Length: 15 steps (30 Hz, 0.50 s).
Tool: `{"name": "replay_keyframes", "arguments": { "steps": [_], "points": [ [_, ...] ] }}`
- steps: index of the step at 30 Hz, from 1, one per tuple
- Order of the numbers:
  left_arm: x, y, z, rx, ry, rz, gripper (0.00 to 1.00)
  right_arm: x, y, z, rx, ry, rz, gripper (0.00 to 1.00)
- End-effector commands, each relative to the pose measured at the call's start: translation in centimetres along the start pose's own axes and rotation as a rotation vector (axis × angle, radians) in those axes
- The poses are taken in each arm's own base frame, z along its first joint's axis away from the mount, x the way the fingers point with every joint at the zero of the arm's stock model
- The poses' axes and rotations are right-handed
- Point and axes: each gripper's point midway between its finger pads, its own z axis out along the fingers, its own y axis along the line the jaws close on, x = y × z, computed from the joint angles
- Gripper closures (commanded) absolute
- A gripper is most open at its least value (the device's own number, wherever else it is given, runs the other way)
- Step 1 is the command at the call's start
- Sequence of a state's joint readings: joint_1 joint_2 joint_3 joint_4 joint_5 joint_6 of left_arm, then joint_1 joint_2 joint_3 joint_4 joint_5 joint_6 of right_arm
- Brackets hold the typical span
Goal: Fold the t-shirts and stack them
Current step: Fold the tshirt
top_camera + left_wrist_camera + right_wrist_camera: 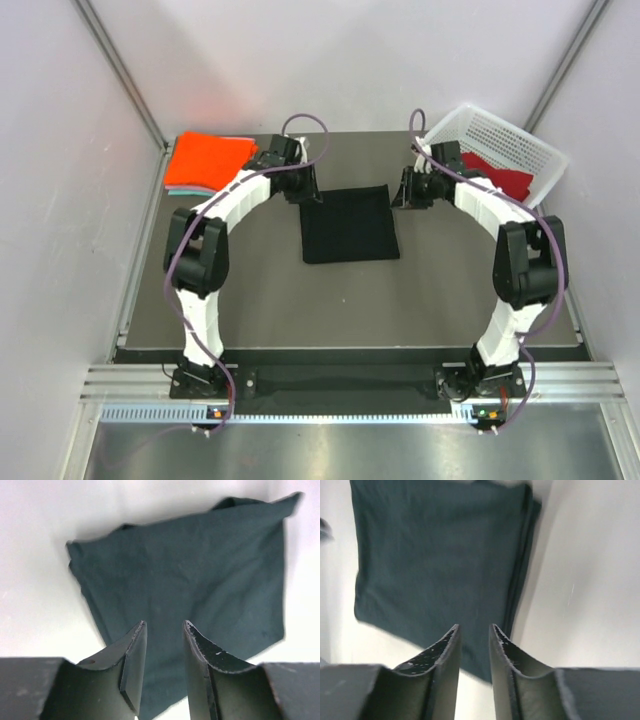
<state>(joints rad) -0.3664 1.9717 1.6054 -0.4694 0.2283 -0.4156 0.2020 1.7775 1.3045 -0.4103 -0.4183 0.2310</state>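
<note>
A black t-shirt lies folded into a flat square at the table's middle. My left gripper hovers at its far left corner, and my right gripper hovers just off its far right corner. In the left wrist view the black t-shirt spreads beneath the left gripper, whose jaws stand apart and empty. The right gripper is also open and empty above the edge of the black t-shirt. An orange t-shirt rests folded on a pale teal one at the far left. A dark red t-shirt lies in the basket.
The white mesh basket sits tilted at the table's far right corner. The dark table is bordered by pale walls on the left, right and back. Both arms arch over the table's sides.
</note>
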Motion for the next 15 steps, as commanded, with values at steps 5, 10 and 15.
{"name": "replay_keyframes", "arguments": {
  "steps": [5, 10, 15],
  "points": [
    [-2.2, 1.4, 5.5, -0.028, -0.010, 0.047, 0.62, -6.5, -0.2, 4.2, -0.030, -0.075, -0.065, 0.75],
    [-3.8, 3.4, 7.4, -0.108, -0.062, 0.085, 0.61, -7.9, -2.2, 8.5, -0.016, -0.062, -0.073, 0.76],
    [-3.9, 6.5, 9.0, -0.177, -0.059, 0.080, 0.61, -10.1, -3.6, 11.2, -0.002, -0.097, -0.052, 0.76]
  ]
}}
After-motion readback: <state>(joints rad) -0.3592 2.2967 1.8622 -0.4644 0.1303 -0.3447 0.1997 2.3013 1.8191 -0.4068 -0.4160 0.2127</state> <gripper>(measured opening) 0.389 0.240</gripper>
